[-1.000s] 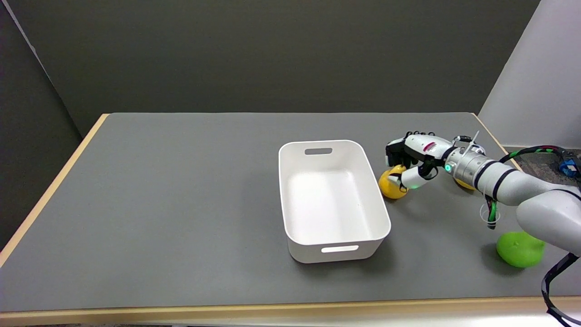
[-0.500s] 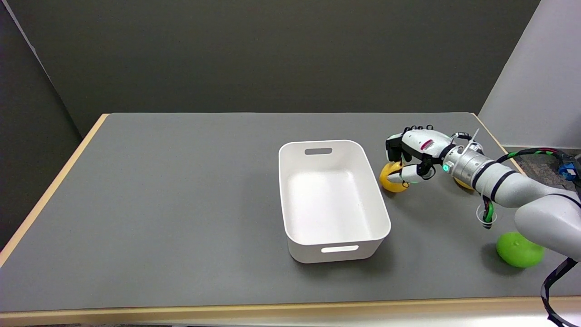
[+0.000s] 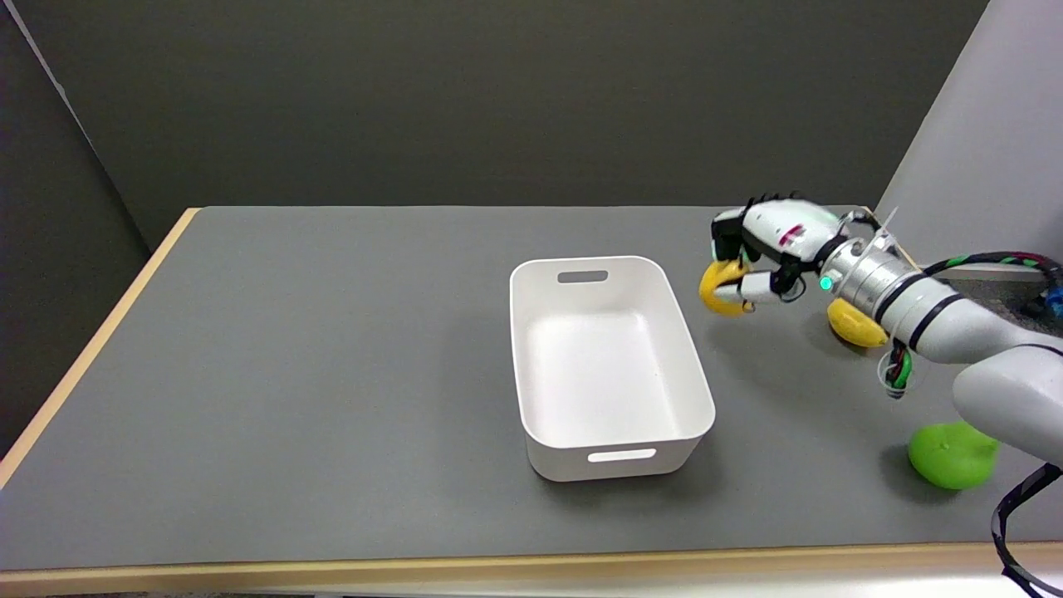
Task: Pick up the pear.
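- Right hand (image 3: pixel 760 249) off to the right of the white bin (image 3: pixel 610 365), fingers curled down over a yellow pear (image 3: pixel 719 288), thumb pressed against its near side.
- Pear (image 3: pixel 719 288) grasped in those fingers, apparently raised off the grey table (image 3: pixel 332 374), a shadow on the surface below and to the right of it; beside the bin's far right corner, apart from its rim.
- White arm entering from the lower right, green light lit at the wrist, cables looped under the forearm.
- 1 yellow fruit (image 3: pixel 855 324) resting on the table under the wrist, partly hidden by the arm.
- 1 green fruit (image 3: pixel 951 455) near the table's front right edge, partly covered by the arm's elbow.
- Bin upright, with a slot handle in each short wall.
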